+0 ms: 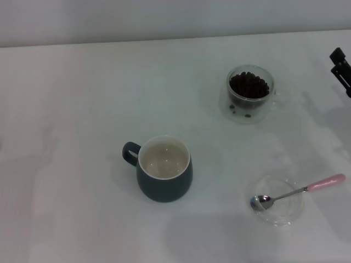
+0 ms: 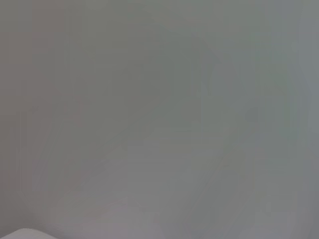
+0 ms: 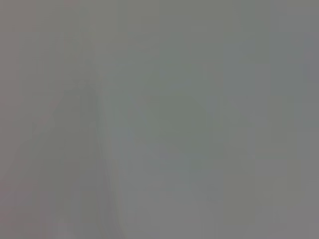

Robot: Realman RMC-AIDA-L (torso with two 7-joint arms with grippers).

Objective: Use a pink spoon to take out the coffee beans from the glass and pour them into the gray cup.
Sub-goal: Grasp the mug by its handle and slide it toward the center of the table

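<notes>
right gripper [image 1: 341, 68] – only a dark part at the far right edge, jaws cannot be told | glass [image 1: 249, 94] far right, holding coffee beans [image 1: 249, 85] | gray cup [image 1: 164, 169] centre, handle to the left | pink spoon [image 1: 299, 192] – bowl in clear round dish [image 1: 278, 200], near right, handle pointing right | white table [image 1: 82, 109]

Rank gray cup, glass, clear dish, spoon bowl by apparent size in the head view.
1. gray cup
2. glass
3. clear dish, close to the glass, so unsure
4. pink spoon bowl, smallest
</notes>
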